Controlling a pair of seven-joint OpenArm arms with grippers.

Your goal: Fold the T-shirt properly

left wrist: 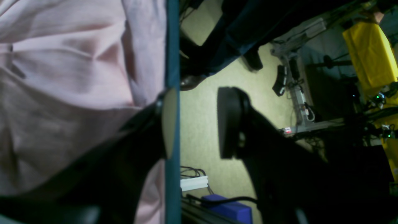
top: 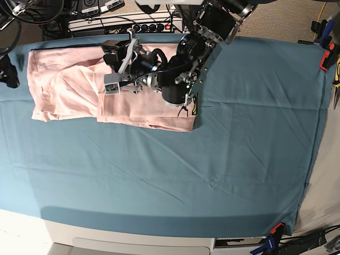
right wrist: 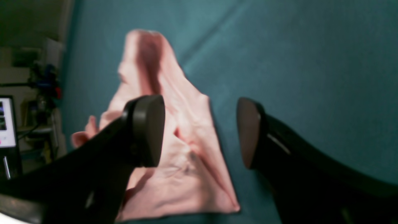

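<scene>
T-shirt [right wrist: 174, 149] | under right fingers [right wrist: 149, 130] | beside left fingers [left wrist: 230, 121]

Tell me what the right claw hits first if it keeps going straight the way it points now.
Most likely the pink T-shirt. In the right wrist view the right claw is open, and a rumpled corner of the shirt lies in the gap and under one finger, on the teal table cloth. Depth is unclear, so how soon cannot be told.

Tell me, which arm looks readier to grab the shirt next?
Probably right: the left gripper sits open at the T-shirt's far edge; the right gripper hovers open above one end.
</scene>
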